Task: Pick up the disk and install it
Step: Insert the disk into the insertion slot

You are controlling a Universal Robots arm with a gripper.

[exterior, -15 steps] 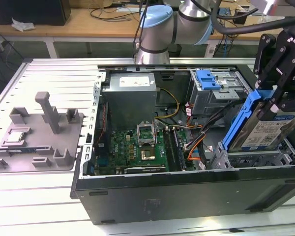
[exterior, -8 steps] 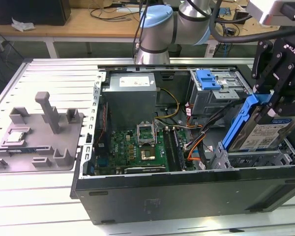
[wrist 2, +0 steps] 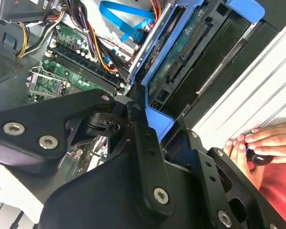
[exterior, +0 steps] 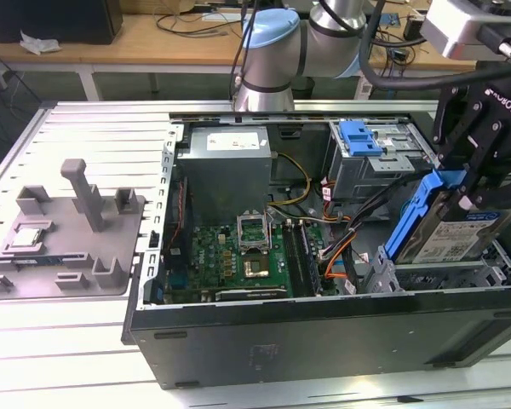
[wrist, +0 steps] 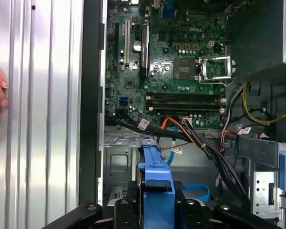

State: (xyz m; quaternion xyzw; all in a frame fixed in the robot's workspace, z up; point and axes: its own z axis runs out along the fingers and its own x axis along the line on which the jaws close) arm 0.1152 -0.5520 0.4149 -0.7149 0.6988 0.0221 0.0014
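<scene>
The disk point(exterior: 447, 240) is a silver drive with a white label in a blue bracket. It hangs tilted on edge over the drive bay point(exterior: 443, 277) at the front corner of the open computer case, on the exterior view's right. My gripper point(exterior: 462, 189) is shut on its upper end, its black fingers point(exterior: 473, 162) clamped on the blue frame. In the second wrist view the disk's circuit-board side point(wrist 2: 181, 52) lies just beyond the gripper point(wrist 2: 150, 124). In the first wrist view the blue bracket point(wrist: 156, 176) stands up between the fingers of the gripper point(wrist: 156, 210).
The case point(exterior: 324, 336) lies open with its motherboard point(exterior: 247, 256) and orange and black cables point(exterior: 341, 247) beside the bay. A bright blue latch point(exterior: 358, 136) sits on the rear cage. A grey fixture point(exterior: 68, 230) stands at the exterior view's left. A person's hand point(wrist 2: 262, 143) rests on the ribbed table.
</scene>
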